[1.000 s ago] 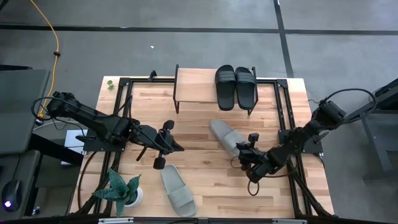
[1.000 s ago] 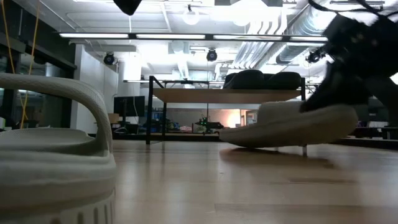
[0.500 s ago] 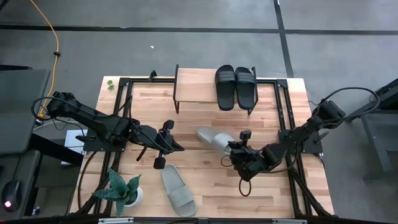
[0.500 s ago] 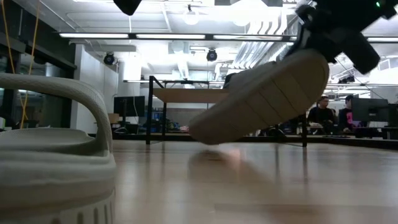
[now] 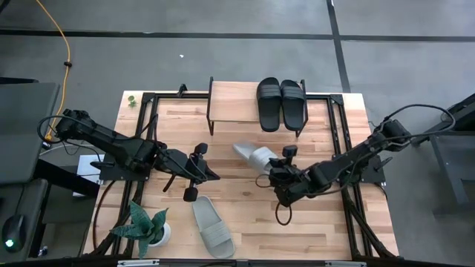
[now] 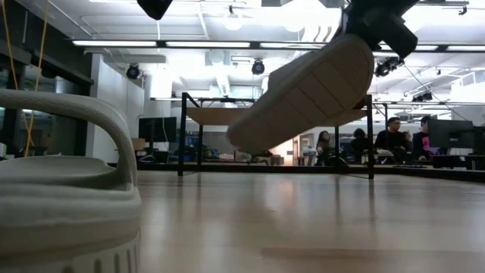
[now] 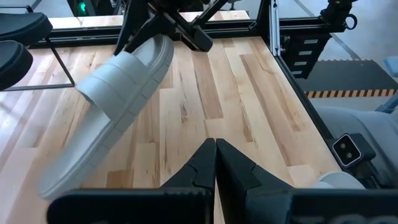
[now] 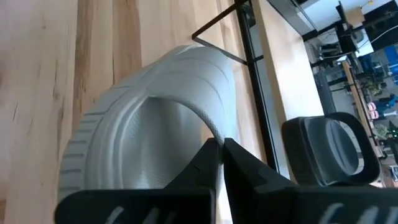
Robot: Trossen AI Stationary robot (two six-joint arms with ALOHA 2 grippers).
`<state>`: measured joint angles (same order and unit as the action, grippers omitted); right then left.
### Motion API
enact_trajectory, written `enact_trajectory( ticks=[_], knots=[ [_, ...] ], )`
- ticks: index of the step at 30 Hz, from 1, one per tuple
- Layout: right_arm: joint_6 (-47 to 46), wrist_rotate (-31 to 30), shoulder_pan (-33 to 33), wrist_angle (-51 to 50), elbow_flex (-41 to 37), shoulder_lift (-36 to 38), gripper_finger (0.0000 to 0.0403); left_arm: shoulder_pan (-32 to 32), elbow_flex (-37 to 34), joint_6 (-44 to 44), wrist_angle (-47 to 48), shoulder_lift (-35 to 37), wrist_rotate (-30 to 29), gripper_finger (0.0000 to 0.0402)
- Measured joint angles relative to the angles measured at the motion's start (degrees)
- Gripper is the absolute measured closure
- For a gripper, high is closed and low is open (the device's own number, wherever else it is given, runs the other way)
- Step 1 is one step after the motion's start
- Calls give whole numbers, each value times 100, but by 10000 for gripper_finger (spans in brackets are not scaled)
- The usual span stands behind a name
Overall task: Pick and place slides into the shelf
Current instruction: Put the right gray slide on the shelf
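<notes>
**Operator:** What is the right gripper carrying?

**Technician:** It is carrying one light grey slide, a moulded open-toe sandal with a wide ribbed strap and a grooved sole. The jaws are clamped on its toe end. In the right wrist view the two dark fingers are closed together on the strap's toe-side edge.

**Operator:** Where is that slide sitting?

**Technician:** It is hanging clear of the tabletop, near the table's centre and just in front of the shelf. The low view is showing its sole raised well above the wood.

**Operator:** Which way is it pointing?

**Technician:** Its long axis is running diagonally, heel toward the far left and tilted downward, toe up at the gripper.

**Operator:** And the other slides?

**Technician:** The black pair is lying side by side on the right half of the shelf, toes pointing toward the far side. The second grey slide is lying flat near the front edge, beside a potted plant.

**Operator:** The left gripper?

**Technician:** It is hovering left of centre with its jaws pressed together, holding nothing.
</notes>
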<state>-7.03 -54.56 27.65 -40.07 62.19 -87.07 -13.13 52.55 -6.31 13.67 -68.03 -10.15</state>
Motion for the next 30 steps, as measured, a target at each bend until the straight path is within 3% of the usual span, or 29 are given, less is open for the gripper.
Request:
enact_trajectory(
  ticks=[7, 12, 24, 30],
  knots=[
    [57, 35, -24, -117, 185, 2, 403, 0, 0, 21, 44, 0, 0, 401],
    [191, 204, -154, -155, 519, 2, 403, -2, 0, 568, 27, -11, -17, 401],
    [600, 928, -694, -169, 1105, 2, 403, -2, 2, 2281, -80, -483, -998, 401],
    [752, 1180, -972, -131, 1167, 2, 403, -2, 2, 2603, -462, -539, -1442, 401]
  ],
)
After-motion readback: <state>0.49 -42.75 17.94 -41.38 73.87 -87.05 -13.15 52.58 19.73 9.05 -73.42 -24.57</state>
